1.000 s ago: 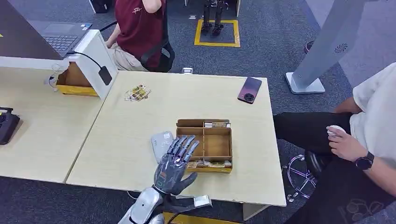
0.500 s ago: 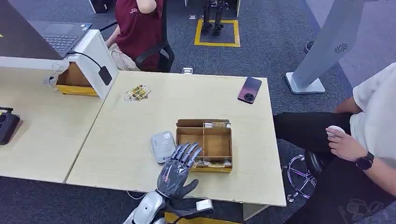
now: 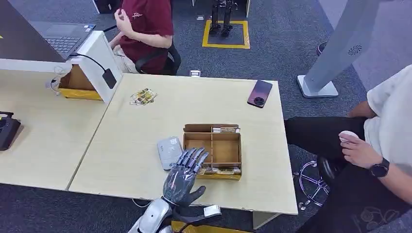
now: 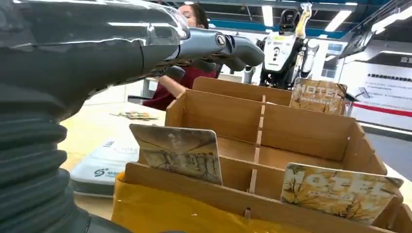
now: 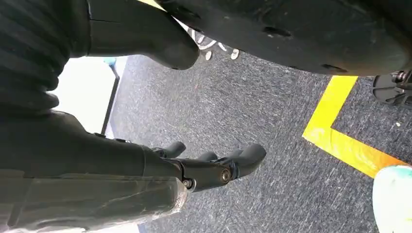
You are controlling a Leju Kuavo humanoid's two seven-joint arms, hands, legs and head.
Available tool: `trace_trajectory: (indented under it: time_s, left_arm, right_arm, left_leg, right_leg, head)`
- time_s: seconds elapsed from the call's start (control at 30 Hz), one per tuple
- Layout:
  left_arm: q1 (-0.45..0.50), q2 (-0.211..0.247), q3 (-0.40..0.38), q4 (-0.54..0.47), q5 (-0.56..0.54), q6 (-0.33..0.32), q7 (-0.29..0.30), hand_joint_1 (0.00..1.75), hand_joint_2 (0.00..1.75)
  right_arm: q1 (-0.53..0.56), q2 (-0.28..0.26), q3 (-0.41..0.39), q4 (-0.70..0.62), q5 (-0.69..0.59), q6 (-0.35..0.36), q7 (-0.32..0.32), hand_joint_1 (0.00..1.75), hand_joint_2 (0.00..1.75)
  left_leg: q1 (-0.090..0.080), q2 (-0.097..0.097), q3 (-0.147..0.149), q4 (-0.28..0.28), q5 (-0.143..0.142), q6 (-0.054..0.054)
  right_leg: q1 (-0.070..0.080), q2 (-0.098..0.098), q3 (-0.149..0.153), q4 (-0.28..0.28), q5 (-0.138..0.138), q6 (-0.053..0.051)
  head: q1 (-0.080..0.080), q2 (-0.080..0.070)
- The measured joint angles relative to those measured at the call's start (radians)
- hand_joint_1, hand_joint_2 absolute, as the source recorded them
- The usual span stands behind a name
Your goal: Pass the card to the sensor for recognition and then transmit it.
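My left hand point(image 3: 183, 174) hovers open with fingers spread at the near left corner of the cardboard divider box point(image 3: 214, 148), holding nothing. In the left wrist view the left hand point(image 4: 121, 48) stretches above the box point(image 4: 272, 126), with a printed card point(image 4: 180, 153) standing in the near compartment under it and another card point(image 4: 340, 191) beside it. A third card point(image 4: 316, 94) leans at the far wall. The grey-white sensor point(image 3: 169, 151) lies flat on the table just left of the box. My right hand point(image 5: 214, 167) hangs over the carpet, fingers loosely bent, holding nothing.
Loose cards point(image 3: 143, 96) lie near the table's far left, a dark phone point(image 3: 259, 93) at the far right. A white stand with an open box point(image 3: 87, 68) sits on the left. One person sits behind the table point(image 3: 145, 29), another close at the right point(image 3: 384, 141).
My left hand has sunk a little, staying by the box's near left corner. The person in red behind the table has shifted and lowered an arm.
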Motion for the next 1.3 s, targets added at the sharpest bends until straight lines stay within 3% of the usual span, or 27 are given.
trace_trajectory:
  time_s: [0.9, 0.93, 1.3]
  left_arm:
    - [-0.003, 0.0, 0.018, -0.004, -0.033, 0.0, 0.065, 0.0, 1.75]
    - [-0.003, 0.0, 0.018, -0.004, -0.033, 0.0, 0.066, 1.75, 1.75]
    - [-0.002, 0.0, 0.019, -0.004, 0.003, 0.0, 0.016, 1.75, 1.75]
  right_arm:
    - [-0.001, 0.001, 0.0, 0.0, 0.013, 0.002, 0.006, 0.0, 1.75]
    - [-0.001, 0.001, 0.0, 0.0, 0.013, 0.002, 0.006, 0.0, 1.75]
    - [-0.001, 0.001, 0.0, 0.0, 0.013, 0.003, 0.007, 0.0, 1.75]
  left_leg:
    - [0.0, 0.0, 0.0, 0.0, 0.0, 0.0]
    - [0.0, 0.0, 0.0, 0.0, 0.0, 0.0]
    - [0.0, 0.0, 0.0, 0.0, 0.0, 0.0]
  right_leg:
    - [0.0, 0.0, 0.0, 0.0, 0.0, 0.0]
    - [0.0, 0.0, 0.0, 0.0, 0.0, 0.0]
    - [0.0, 0.0, 0.0, 0.0, 0.0, 0.0]
  head:
    - [0.0, 0.0]
    - [0.0, 0.0]
    - [0.0, 0.0]
